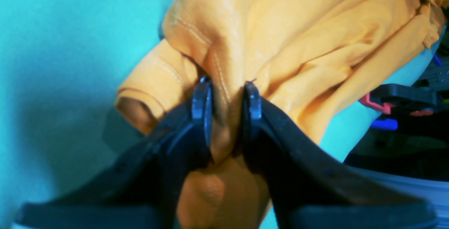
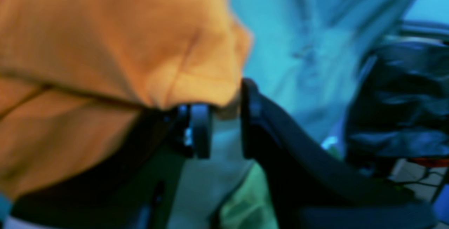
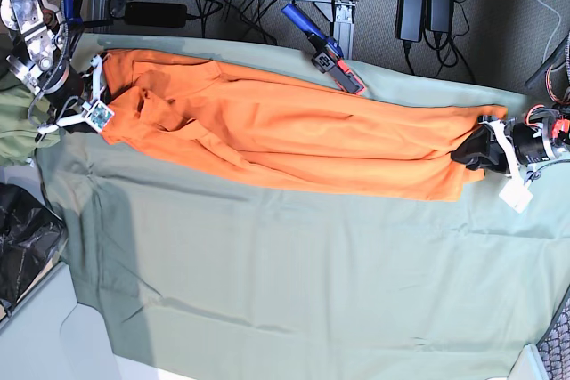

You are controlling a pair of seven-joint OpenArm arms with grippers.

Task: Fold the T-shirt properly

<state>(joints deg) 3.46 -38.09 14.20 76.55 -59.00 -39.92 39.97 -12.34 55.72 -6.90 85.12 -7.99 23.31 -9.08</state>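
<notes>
The orange T-shirt (image 3: 294, 135) lies stretched in a long band across the far part of the table, bunched and creased lengthwise. My left gripper (image 3: 476, 147) is at its right end and is shut on a gathered fold of the T-shirt (image 1: 298, 36), the cloth filling the gap between the fingers of the left gripper (image 1: 226, 95). My right gripper (image 3: 89, 106) is at the shirt's left end. In the blurred right wrist view the T-shirt (image 2: 105, 39) drapes over one finger, with its edge pinched at the tips of the right gripper (image 2: 226, 113).
A pale sage green cloth (image 3: 294, 264) covers the table under the shirt. An olive-green bunched garment (image 3: 11, 122) sits at the left edge. A black bag (image 3: 22, 238) lies below it. A blue and red clamp (image 3: 325, 51) lies at the far edge, with cables and power bricks behind.
</notes>
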